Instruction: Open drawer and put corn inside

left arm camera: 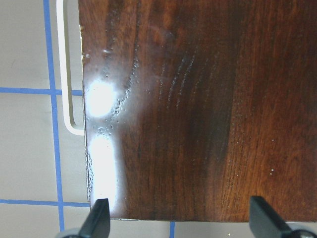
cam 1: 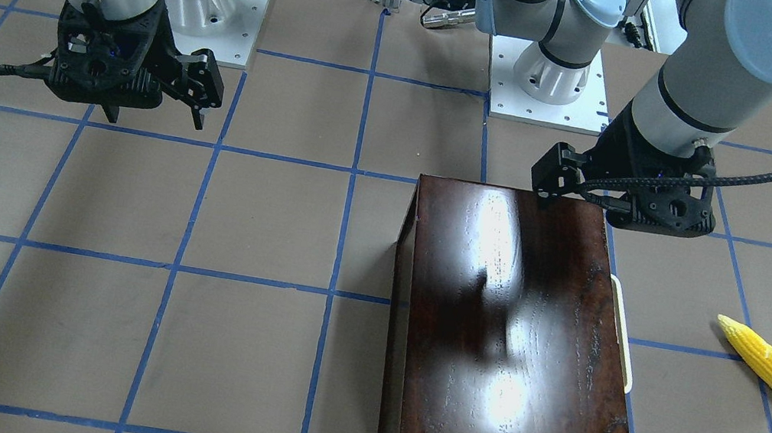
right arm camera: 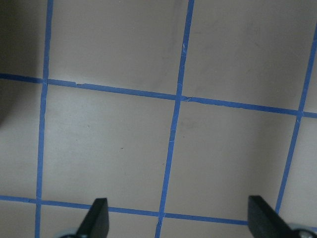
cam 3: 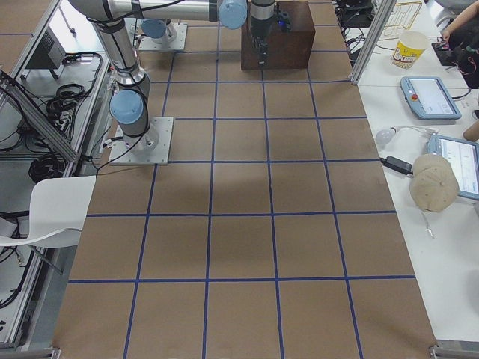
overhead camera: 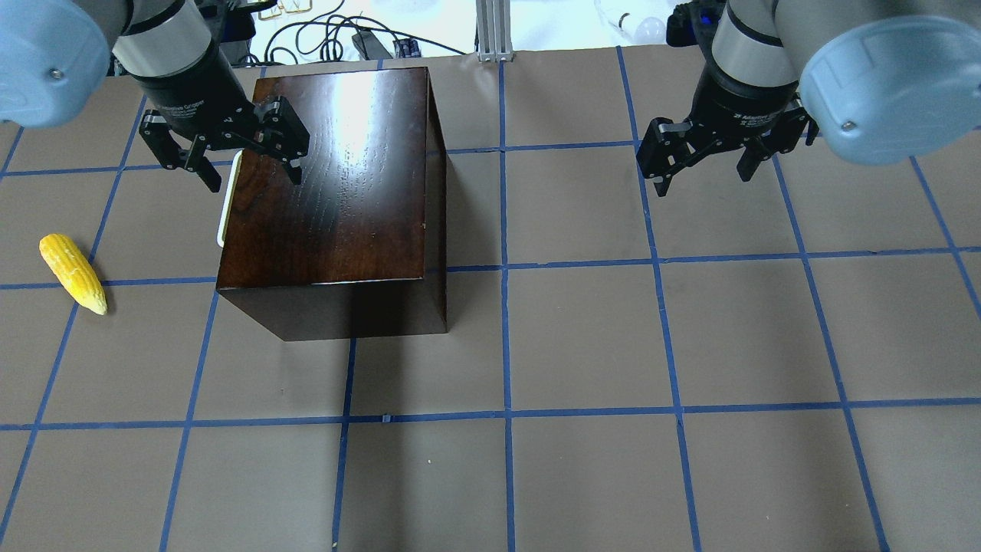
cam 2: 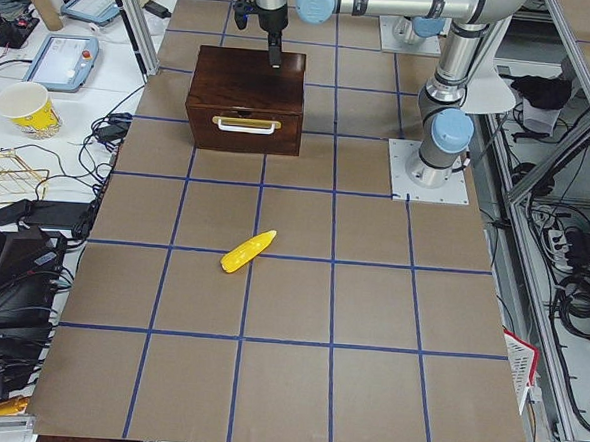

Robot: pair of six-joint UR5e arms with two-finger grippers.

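Observation:
The dark reddish-brown box (overhead camera: pixel 337 184) stands on the table with its drawer shut. Only the drawer's white bar handle (overhead camera: pixel 228 199) shows, on the box's side towards the corn; it also shows in the left wrist view (left arm camera: pixel 67 74). The yellow corn (overhead camera: pixel 73 274) lies on the mat, apart from the box, on the handle's side (cam 1: pixel 769 364). My left gripper (overhead camera: pixel 249 165) is open and empty, hovering over the box's top edge above the handle (left arm camera: pixel 181 220). My right gripper (overhead camera: pixel 705 172) is open and empty over bare mat (right arm camera: pixel 178 220), far from the box.
The brown mat carries a blue tape grid (overhead camera: pixel 506 264). The two arm bases (cam 1: pixel 555 81) stand at the robot's edge of the table. A bench holds a paper cup (cam 2: pixel 26 107), tablets and cables across the table from the arm bases.

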